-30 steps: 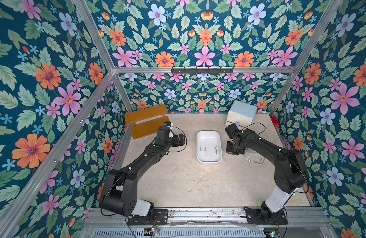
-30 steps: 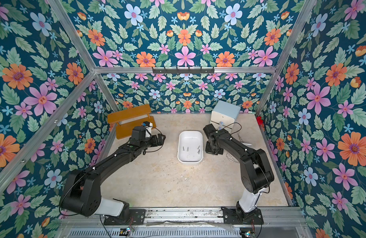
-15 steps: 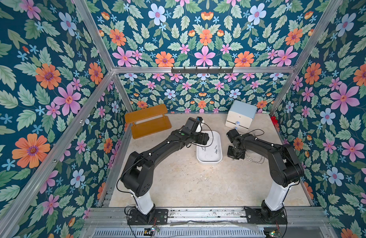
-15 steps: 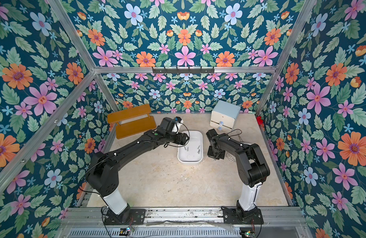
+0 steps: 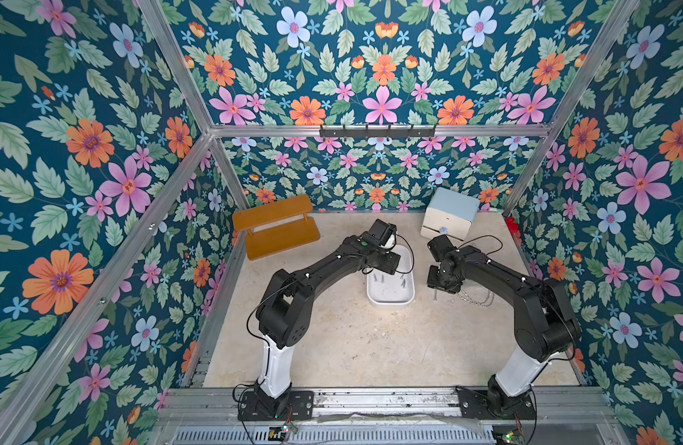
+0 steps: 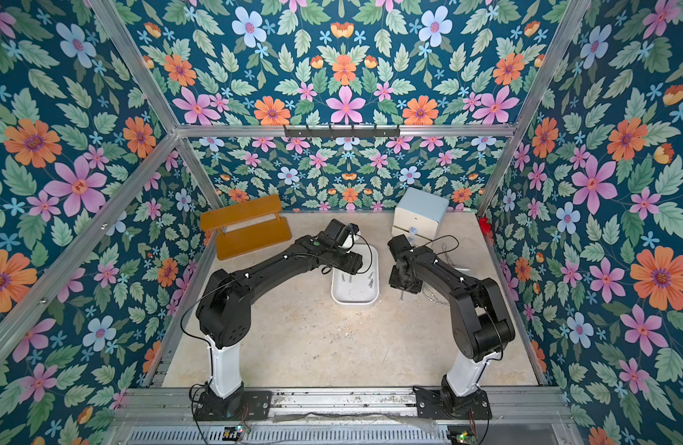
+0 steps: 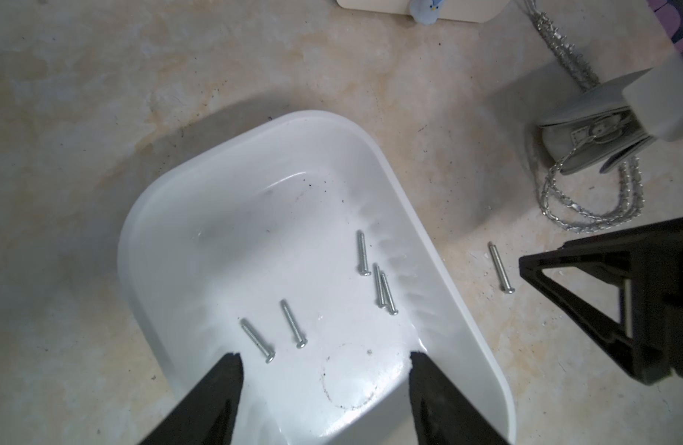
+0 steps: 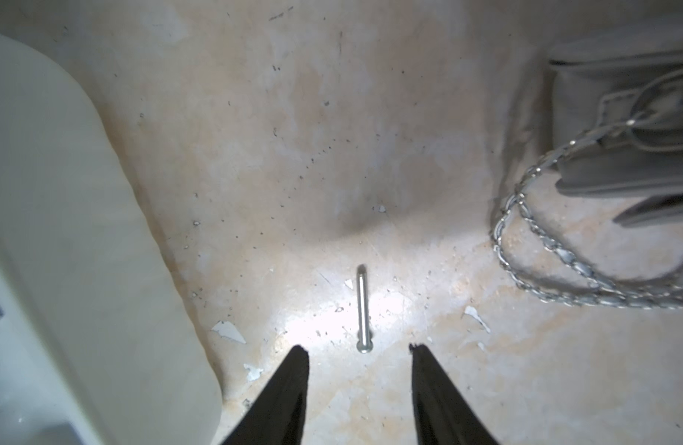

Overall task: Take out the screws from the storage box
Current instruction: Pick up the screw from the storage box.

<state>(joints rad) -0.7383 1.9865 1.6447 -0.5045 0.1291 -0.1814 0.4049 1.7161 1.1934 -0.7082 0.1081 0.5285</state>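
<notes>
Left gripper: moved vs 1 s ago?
Yes. In a top view the left gripper has swung away from the orange shelf, toward the robot's right, and is now over the storage box.

my left arm [image 5: 324,266] reaches far and rightward, left gripper [image 7: 324,356] angled down, jaws wide and empty. my right arm [image 5: 497,269] bends leftward, right gripper [image 8: 357,348] down, jaws parted.

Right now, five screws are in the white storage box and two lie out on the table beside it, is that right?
Not quite: only one screw lies out on the table beside the storage box, not two. The left wrist view shows it, and it also shows the five screws in the box.
</notes>
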